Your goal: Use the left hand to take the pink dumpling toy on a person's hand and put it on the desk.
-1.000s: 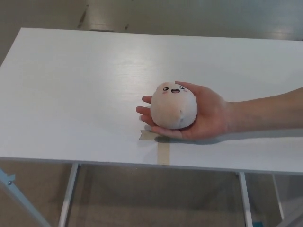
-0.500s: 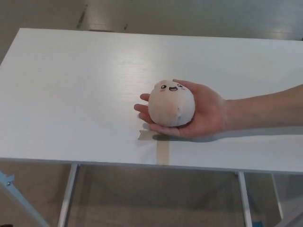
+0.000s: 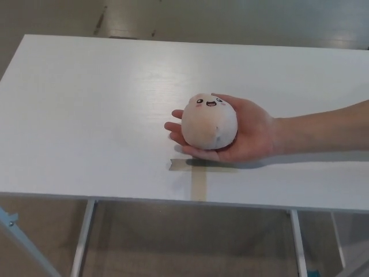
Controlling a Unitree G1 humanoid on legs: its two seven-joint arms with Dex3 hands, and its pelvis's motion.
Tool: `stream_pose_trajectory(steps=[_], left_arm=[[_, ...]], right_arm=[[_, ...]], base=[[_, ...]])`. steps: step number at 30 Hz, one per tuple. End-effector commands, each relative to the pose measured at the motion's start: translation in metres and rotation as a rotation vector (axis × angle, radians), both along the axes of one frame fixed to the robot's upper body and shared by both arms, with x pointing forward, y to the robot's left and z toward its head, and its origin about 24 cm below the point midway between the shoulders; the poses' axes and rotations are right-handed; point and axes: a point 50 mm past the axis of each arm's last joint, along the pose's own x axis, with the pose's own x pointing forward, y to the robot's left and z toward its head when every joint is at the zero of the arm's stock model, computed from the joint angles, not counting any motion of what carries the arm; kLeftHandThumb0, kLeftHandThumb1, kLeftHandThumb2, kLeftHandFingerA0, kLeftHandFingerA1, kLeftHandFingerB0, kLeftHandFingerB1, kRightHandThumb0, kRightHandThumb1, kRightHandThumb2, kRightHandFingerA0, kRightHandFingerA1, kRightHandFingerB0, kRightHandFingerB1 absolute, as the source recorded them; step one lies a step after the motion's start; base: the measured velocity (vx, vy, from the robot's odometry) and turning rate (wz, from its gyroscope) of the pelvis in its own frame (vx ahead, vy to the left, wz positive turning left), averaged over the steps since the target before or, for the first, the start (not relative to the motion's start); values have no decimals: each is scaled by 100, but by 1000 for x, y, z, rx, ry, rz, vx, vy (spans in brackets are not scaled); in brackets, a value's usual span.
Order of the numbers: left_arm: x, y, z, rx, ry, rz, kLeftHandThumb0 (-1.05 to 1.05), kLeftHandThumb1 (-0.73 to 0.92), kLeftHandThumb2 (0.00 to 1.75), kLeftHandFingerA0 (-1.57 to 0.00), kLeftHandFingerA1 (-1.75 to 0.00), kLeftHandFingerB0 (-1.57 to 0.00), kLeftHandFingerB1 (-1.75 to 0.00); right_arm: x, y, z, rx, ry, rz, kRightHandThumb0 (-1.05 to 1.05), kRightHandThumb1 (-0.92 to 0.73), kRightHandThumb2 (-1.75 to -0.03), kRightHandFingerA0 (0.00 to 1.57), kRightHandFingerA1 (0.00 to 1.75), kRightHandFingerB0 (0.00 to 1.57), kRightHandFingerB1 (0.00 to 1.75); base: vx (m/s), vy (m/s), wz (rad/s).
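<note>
- Progress: nothing done yet, by my read. The pink dumpling toy (image 3: 209, 122) sits in a person's hand (image 3: 245, 135), palm up, held just above the white desk (image 3: 86, 104), right of centre and towards the near edge.
- The person's forearm (image 3: 323, 130) comes in from the picture's right edge; their fingertips show past the toy's left side, thumb curled at its top.
- Toy: round, pale pink plush, small face on top looking up toward the camera. It rests in the cupped palm; the person's fingers cradle it loosely, not clenched.
- Robot: neither the left hand nor the right hand is in frame, so I cannot tell finger state for either. No arm or forearm visible.
- Left to do: the whole sequence. Bring the left hand in, close it on the toy, lift it clear of the palm, set it on bare desk, let go.
- Tape strip (image 3: 199, 176) on the desk just below the hand, running to the near edge, with a short crosspiece at its top. Possibly a position marker; can't confirm.
- Hidden or unclear: the toy's underside and how it sits on the palm; whether the back of the person's hand touches the desk or hovers (the shadow suggests a small gap, not certain).
- Cut off: the desk's right end, and the desk frame legs (image 3: 83, 239) below.
</note>
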Motion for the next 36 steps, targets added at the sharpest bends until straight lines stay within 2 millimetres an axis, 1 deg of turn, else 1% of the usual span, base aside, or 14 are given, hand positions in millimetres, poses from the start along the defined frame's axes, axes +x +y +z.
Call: stream_pose_trajectory(steps=[1, 8, 10, 12, 13, 14, 16, 17, 24, 25, 26, 27, 31, 36], left_arm=[[-39, -29, 181, 119, -617, -423, -47, 38, 64, -37, -47, -28, -39], [-32, -54, 255, 236, -954, -539, -49, 36, 65, -38, -46, -30, -39], [-30, -57, 261, 244, -977, -553, -49, 36, 65, -38, -46, -31, -39], [-24, -64, 275, 263, -1020, -587, -49, 36, 65, -39, -46, -32, -39], [-24, -64, 275, 263, -1020, -587, -49, 36, 65, -39, -46, -32, -39], [-12, -76, 294, 317, -1073, -635, -51, 36, 65, -41, -47, -32, -39], [-4, -81, 302, 342, -1091, -659, -50, 35, 65, -41, -48, -32, -40], [8, -86, 311, 358, -1096, -693, -43, 39, 53, -44, -42, -36, -33], [51, -111, 333, 428, -1049, -787, -47, 42, 53, -45, -39, -35, -32], [62, -120, 338, 456, -1029, -814, -54, 38, 66, -40, -46, -30, -39], [69, -126, 341, 473, -1011, -831, -54, 38, 66, -38, -44, -29, -39], [69, -126, 341, 473, -1011, -831, -54, 38, 66, -38, -44, -29, -39], [104, -152, 348, 522, -935, -890, -54, 39, 67, -36, -44, -28, -38], [135, -173, 345, 556, -868, -941, -55, 39, 67, -34, -44, -27, -38]], right_arm=[[-2, -5, 1, -28, 28, 2, -23, -67, -60, 72, 47, 57, 42], [-3, -6, 1, -24, 23, -3, -22, -67, -59, 73, 47, 58, 43], [-4, -7, 1, -23, 22, -4, -22, -67, -59, 73, 47, 58, 43], [-3, -6, 1, -22, 17, -8, -22, -67, -59, 73, 47, 58, 43], [-3, -6, 1, -22, 17, -8, -22, -67, -59, 73, 47, 58, 43], [-3, -7, 1, -22, 19, -9, -22, -67, -59, 73, 47, 58, 43], [-4, -7, 1, -24, 23, -3, -22, -67, -59, 73, 47, 58, 43], [-4, -7, 0, -26, 25, -1, -22, -67, -60, 72, 47, 57, 42], [-2, -9, 2, -25, 18, -10, -23, -67, -60, 71, 46, 56, 42], [-1, -8, 2, -25, 18, -9, -23, -67, -60, 71, 47, 56, 42], [-2, -8, 2, -24, 18, -7, -23, -67, -59, 71, 47, 56, 42], [-2, -8, 2, -24, 18, -7, -23, -67, -59, 71, 47, 56, 42], [-1, -7, 2, -21, 19, -8, -23, -67, -59, 72, 46, 57, 42], [2, -8, 3, -29, 15, -5, -22, -67, -60, 71, 46, 56, 42]], base=[[0, 0, 0], [0, 0, 0], [0, 0, 0], [0, 0, 0], [0, 0, 0], [0, 0, 0], [0, 0, 0], [0, 0, 0], [0, 0, 0], [0, 0, 0], [0, 0, 0], [0, 0, 0], [0, 0, 0], [0, 0, 1]])
